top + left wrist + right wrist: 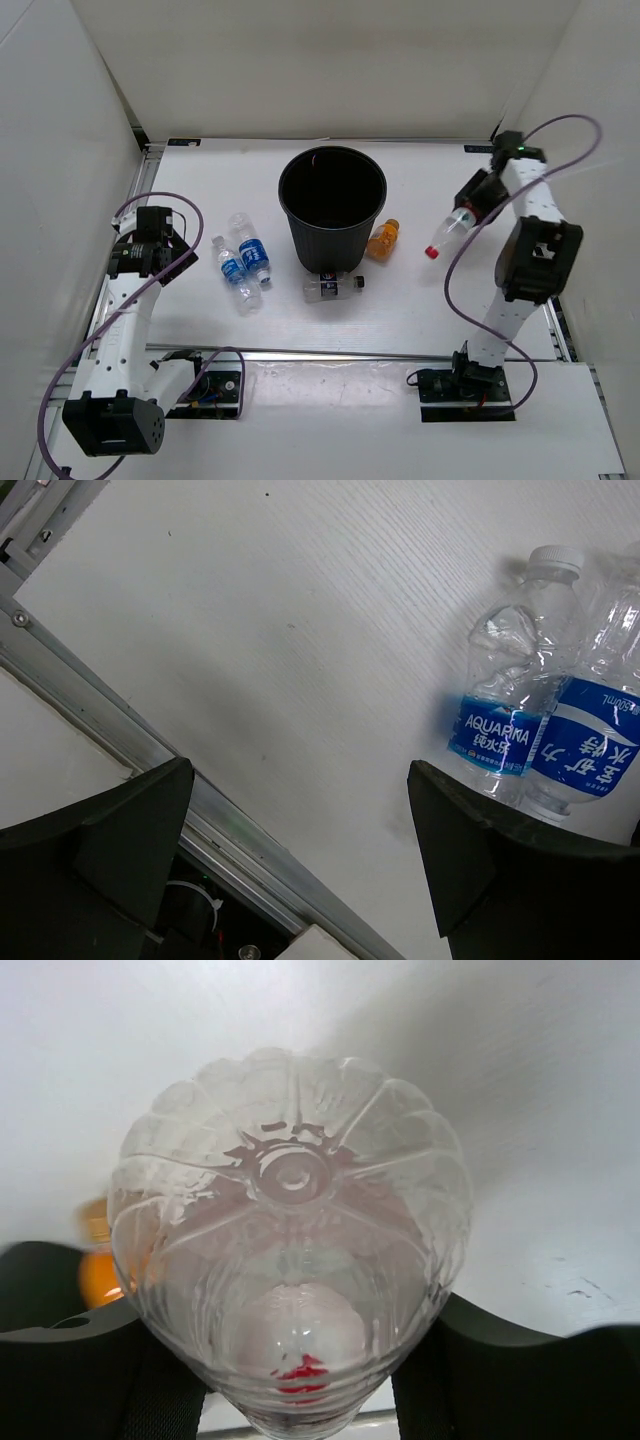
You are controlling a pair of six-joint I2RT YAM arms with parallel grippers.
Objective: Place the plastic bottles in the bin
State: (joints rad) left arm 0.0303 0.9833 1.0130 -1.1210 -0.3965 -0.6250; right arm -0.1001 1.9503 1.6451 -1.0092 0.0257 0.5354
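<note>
The round black bin (325, 245) stands upright at mid table. My right gripper (476, 203) is shut on the red-labelled clear bottle (450, 232) and holds it tilted above the table, right of the bin, with its red cap down-left. In the right wrist view its clear base (290, 1210) fills the space between the fingers. The orange bottle (383, 240) lies by the bin's right side and shows at the left of the right wrist view (98, 1278). The dark-labelled bottle (332, 287) lies in front of the bin. Two blue-labelled bottles (232, 272) (252, 250) lie left of the bin, also in the left wrist view (505, 715) (598, 735). My left gripper (188, 252) is open and empty just left of them.
White walls enclose the table on the left, back and right. An aluminium rail (150, 750) runs along the table's left edge beneath my left gripper. Purple cables loop off both arms (455, 270).
</note>
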